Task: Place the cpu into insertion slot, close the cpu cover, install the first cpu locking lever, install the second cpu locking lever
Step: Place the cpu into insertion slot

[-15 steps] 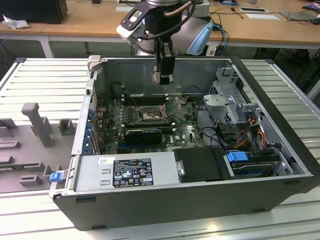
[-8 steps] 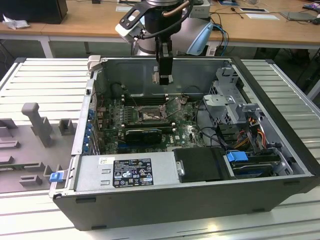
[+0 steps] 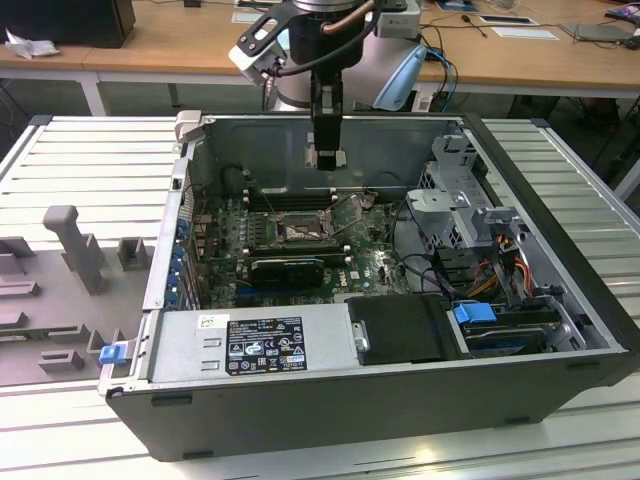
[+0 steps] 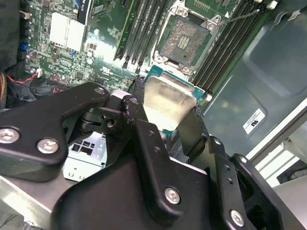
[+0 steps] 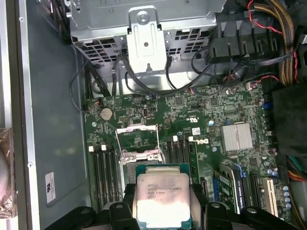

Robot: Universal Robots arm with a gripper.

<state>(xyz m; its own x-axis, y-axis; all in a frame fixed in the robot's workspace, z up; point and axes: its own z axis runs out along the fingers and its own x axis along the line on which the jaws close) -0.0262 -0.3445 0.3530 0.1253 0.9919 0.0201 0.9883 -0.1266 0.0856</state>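
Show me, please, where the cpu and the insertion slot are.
the cpu (image 5: pixel 162 196): first wrist view, the middle of its silvery top.
the insertion slot (image 4: pixel 184 40): second wrist view, its dark centre of contacts.

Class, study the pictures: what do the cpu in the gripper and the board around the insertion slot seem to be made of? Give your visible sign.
The cpu, held in the gripper: probably metal on top, a satin silvery-grey that mirrors light; its green edge suggests laminate. The board around the insertion slot: likely fibreglass laminate, green with soldered parts.
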